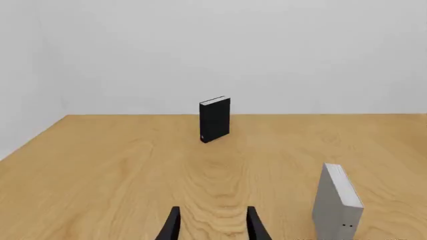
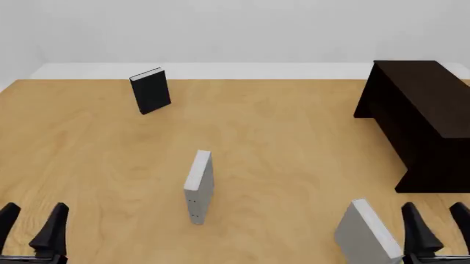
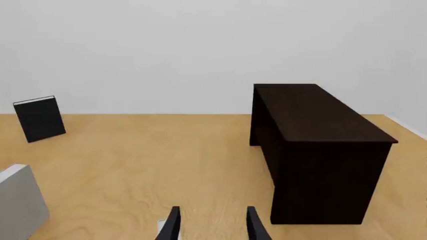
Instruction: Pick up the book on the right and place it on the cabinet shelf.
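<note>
Right now, by item:
Table: light wood with a visible swirling grain, flat and matte, meeting a plain white wall at the far edge.
Book: light grey hardcover with a plain cover, standing and leaning at the near right of the front view, just left of the right gripper; apart from it, not held.
Cabinet: large, boxy, very dark brown wood, at the far right of the table; its open side faces left and the inner shelf is lost in shadow.
Dotted grey book: upright near the table's middle, white page edges on top, small dark dots low on its spine.
Black book: upright at the far left, well apart from everything else.
Right gripper: black tapered fingers parted wide, nothing between them.
Left gripper: at the near left, fingers likewise spread with nothing between.
Path: bare wood lies between the plain grey book and the cabinet.
</note>
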`<action>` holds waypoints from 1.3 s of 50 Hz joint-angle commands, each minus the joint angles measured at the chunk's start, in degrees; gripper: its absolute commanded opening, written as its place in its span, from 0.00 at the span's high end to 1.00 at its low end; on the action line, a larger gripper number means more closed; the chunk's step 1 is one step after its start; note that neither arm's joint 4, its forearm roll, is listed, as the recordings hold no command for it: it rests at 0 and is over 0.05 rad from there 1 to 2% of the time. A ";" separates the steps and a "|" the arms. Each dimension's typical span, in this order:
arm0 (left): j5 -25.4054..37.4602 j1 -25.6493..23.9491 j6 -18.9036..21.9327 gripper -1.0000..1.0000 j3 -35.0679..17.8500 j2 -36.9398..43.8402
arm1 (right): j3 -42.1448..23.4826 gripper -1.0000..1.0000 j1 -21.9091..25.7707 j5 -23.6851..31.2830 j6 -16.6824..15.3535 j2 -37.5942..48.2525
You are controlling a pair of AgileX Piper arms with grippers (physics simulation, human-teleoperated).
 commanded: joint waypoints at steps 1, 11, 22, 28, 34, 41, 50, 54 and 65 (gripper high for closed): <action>0.03 -0.38 0.06 0.00 -0.10 0.11 | -1.09 0.00 0.44 -0.47 -0.89 2.52; 0.59 0.31 -0.03 0.00 -1.07 -0.03 | -10.57 0.00 3.18 3.27 -2.82 9.80; 2.89 0.60 0.91 0.00 -2.90 0.00 | -21.33 0.00 6.92 10.36 -5.45 17.24; 2.76 0.49 1.42 0.00 -2.47 -0.02 | -27.82 0.00 6.99 13.64 -7.81 23.77; 3.23 -0.09 1.67 0.00 -2.46 -0.02 | -34.18 0.00 8.56 17.06 -6.82 28.79; 2.74 -0.65 2.46 0.00 -1.55 -0.01 | -39.73 0.00 7.74 20.44 -7.87 35.27; 2.06 -0.71 2.26 0.00 -0.82 -0.04 | -42.93 0.00 9.43 25.14 -6.75 40.96; 1.88 -0.70 2.29 0.00 -0.57 -0.04 | -43.57 0.00 11.05 27.26 -7.69 41.84; 2.15 -0.80 2.49 0.00 -1.17 -0.04 | -46.12 0.00 11.58 34.26 -9.07 43.33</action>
